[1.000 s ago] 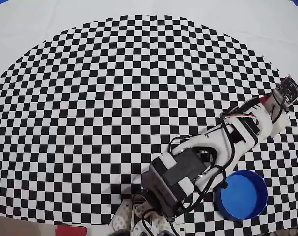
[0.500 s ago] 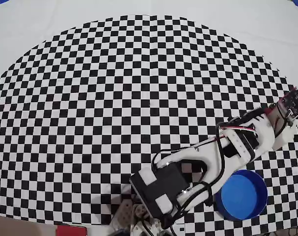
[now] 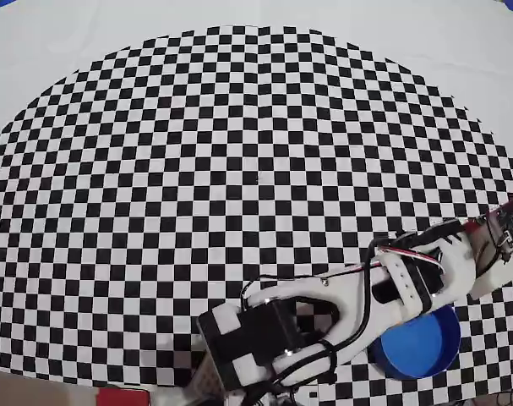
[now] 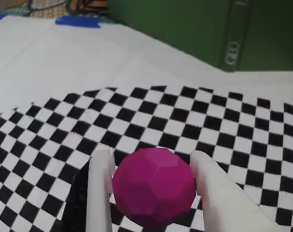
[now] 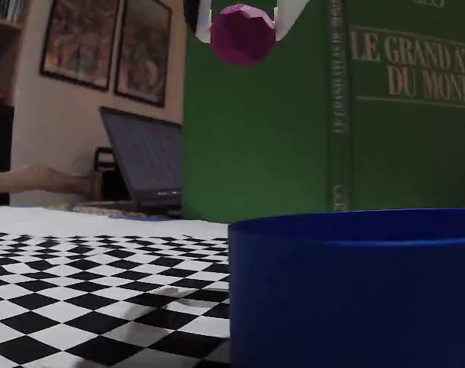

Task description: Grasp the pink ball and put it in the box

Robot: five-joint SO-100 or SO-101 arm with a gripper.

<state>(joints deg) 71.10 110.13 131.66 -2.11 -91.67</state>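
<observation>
Magenta-pink faceted ball (image 4: pixel 153 192), small and smooth, sits clamped between the two white fingers of the gripper (image 4: pixel 153 164); in the wrist view one finger (image 4: pixel 100 193) presses its left side and the other its right side, with the checkered surface visible beneath. In the fixed view the same pink ball (image 5: pixel 242 34) hangs high in the air between the white fingertips of the gripper (image 5: pixel 242 17), well above the table and up and to the left of the near wall of the round bright blue container (image 5: pixel 355 287), which fills the lower right of that view. From overhead the ball cannot be seen; the white arm (image 3: pixel 408 279) reaches from its base at the near edge out to the right, its forearm crossing over the far-left rim of the blue container (image 3: pixel 421 347), and the wrist end lies at the right edge of the picture. The black-and-white checkered mat (image 3: pixel 197 169) covers the white table. Beyond the container in the fixed view stands a large green book (image 5: pixel 332 115) with gold lettering on its cover, and to its left an open dark laptop (image 5: pixel 144 165).
</observation>
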